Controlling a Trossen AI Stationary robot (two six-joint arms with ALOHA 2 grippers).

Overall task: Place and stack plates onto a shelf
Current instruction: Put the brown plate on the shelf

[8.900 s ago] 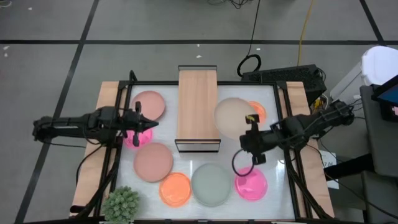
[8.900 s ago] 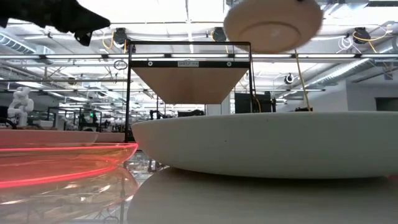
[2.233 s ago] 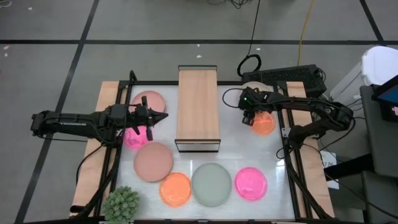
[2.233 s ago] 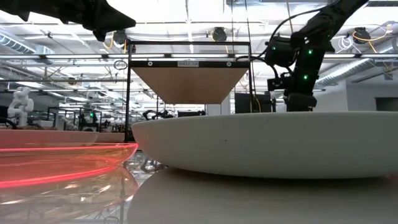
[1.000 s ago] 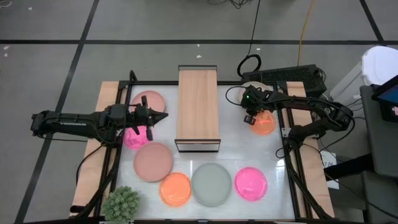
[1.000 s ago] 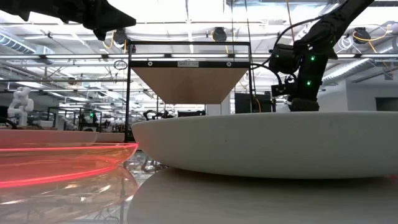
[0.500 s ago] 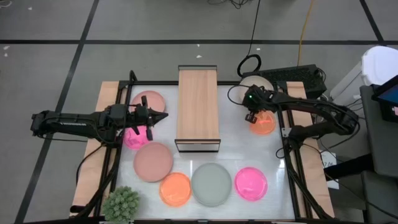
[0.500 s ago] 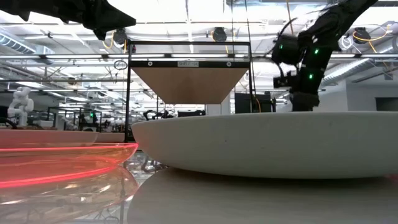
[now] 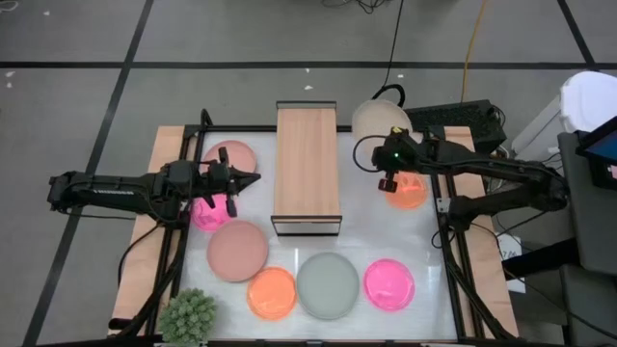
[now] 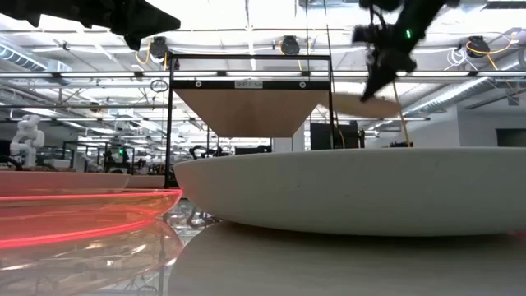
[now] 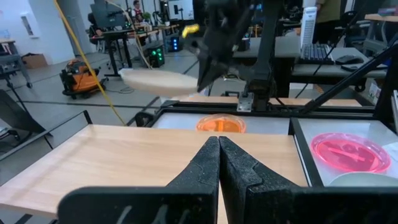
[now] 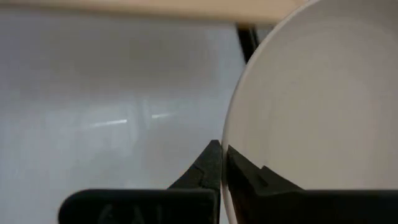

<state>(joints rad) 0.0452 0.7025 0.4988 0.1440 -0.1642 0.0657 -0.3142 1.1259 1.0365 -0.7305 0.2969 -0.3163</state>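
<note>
At tabletop's far right corner, right claw [image 9: 389, 166] clamped on rim of beige plate [image 9: 379, 120], held in the air, overhanging the tabletop's far edge, near shelf [image 9: 307, 166] but apart. Shelf board bare. Orange plate [image 9: 406, 190] just below the claw. Left claw [image 9: 234, 182] pinched shut, empty, above hot pink plate [image 9: 210, 212], left of shelf.

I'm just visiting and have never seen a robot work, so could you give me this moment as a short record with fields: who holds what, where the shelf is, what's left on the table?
right gripper: shut on the rim of the beige plate, lifted clear of the table
left gripper: shut, empty, waiting left of the shelf
shelf: mid-table, nothing on its board
orange plate: on the table below the right gripper
other plates: seven lie on the table in all
plant ball: near-left corner
</note>
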